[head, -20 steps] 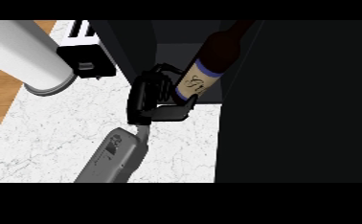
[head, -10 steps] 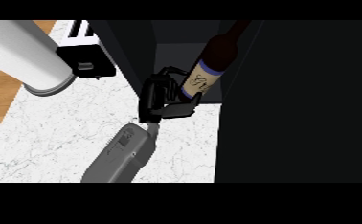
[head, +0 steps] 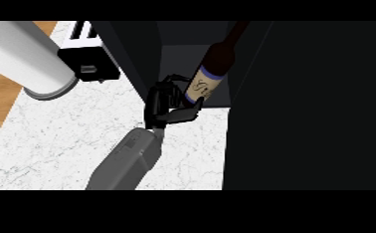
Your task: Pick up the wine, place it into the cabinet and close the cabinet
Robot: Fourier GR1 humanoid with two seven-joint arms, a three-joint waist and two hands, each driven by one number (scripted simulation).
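A robot hand (head: 167, 108) holds a wine bottle (head: 211, 71) at the mouth of an open dark cabinet (head: 294, 102).

The one hand in view, its side unclear, curls its fingers and thumb round the bottle's lower body near the cream label. The bottle leans, neck tilted up and to the far right, its base just inside the cabinet opening. The lean looks risky: let go at this angle, the bottle could topple, or its neck could catch the cabinet wall. A white cylinder (head: 29, 60) and a toaster (head: 86, 55) stand to the left on the marble counter (head: 66, 132).
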